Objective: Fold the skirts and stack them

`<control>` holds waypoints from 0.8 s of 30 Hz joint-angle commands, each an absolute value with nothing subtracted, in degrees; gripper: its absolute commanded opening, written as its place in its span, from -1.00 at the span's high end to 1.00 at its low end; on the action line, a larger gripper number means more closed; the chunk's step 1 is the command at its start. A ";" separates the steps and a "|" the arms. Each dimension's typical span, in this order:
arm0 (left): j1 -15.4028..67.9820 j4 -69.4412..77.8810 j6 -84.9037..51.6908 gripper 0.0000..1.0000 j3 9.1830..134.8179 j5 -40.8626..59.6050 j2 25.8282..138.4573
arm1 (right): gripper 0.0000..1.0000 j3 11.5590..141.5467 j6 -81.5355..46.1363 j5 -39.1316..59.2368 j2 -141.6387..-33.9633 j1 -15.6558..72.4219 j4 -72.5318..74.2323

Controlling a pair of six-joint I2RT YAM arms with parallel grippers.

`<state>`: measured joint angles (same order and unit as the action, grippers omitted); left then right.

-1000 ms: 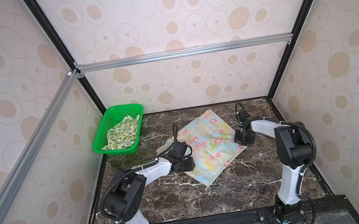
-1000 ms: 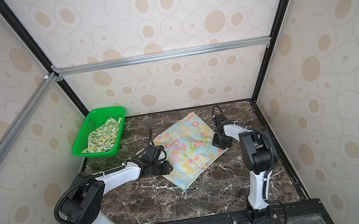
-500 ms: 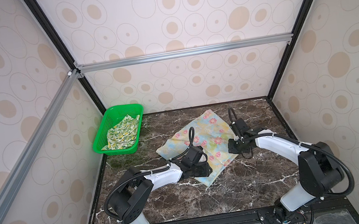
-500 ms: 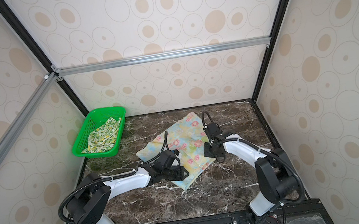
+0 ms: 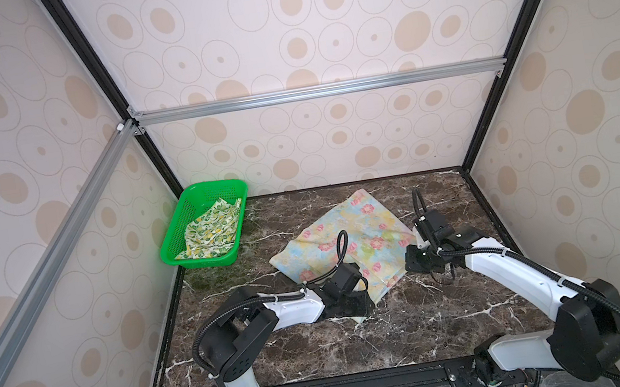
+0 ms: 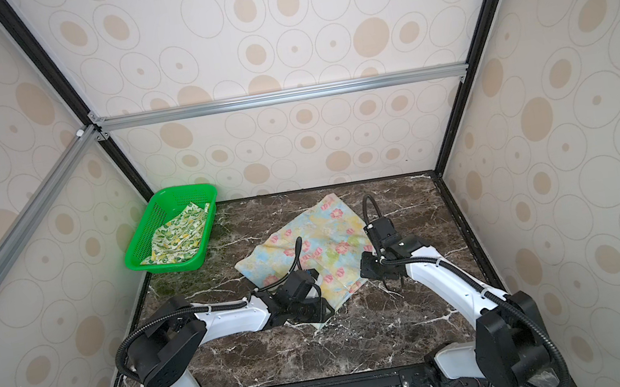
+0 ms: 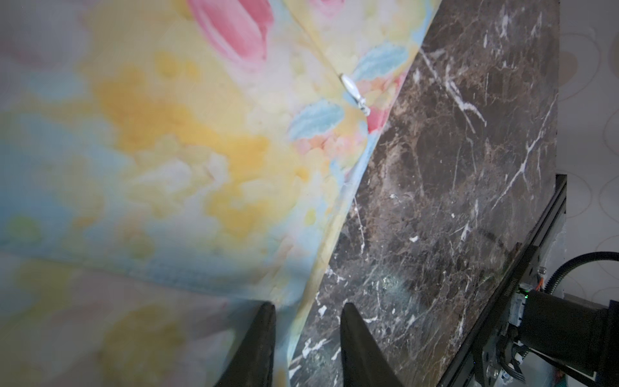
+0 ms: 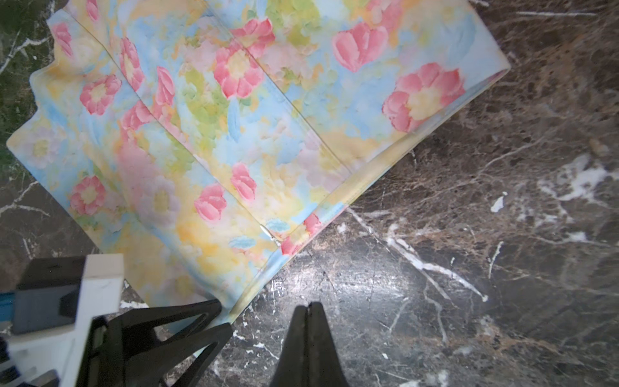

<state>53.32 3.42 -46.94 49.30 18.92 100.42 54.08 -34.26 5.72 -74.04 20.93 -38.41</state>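
Left wrist: left end effector (image 7: 307, 305) straddles floral skirt (image 7: 150, 150) edge, apparently unclamped.

Up close, my left wrist view smears the floral skirt (image 7: 134, 150) to a blur; my left gripper (image 5: 360, 309) hides its near corner in both top views.

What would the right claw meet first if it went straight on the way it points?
Most likely the bare marble tabletop just ahead of the shut right claw. The floral skirt lies slightly further on, so depth leaves some doubt.
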 commanded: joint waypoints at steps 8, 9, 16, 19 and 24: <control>58.04 7.03 -50.28 0.35 53.18 18.84 107.07 | 1.00 55.57 -33.73 8.71 -69.07 20.86 -42.93; 58.33 7.34 -50.27 0.35 53.88 18.91 107.41 | 1.00 54.91 -33.66 8.66 -68.52 20.84 -42.89; 56.16 -3.61 -45.65 0.36 56.83 12.14 98.96 | 0.89 50.22 -34.06 11.26 -65.23 20.96 -41.96; 51.35 -12.74 -41.72 0.30 56.70 7.11 92.61 | 0.76 48.64 -34.15 12.93 -64.19 21.00 -40.52; 37.41 -18.24 -37.38 0.11 50.74 5.43 82.74 | 0.62 48.10 -32.17 9.40 -65.56 26.93 -38.63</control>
<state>43.83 -10.72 -41.54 53.54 9.65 86.76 48.16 -33.54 11.35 -65.06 23.40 -40.12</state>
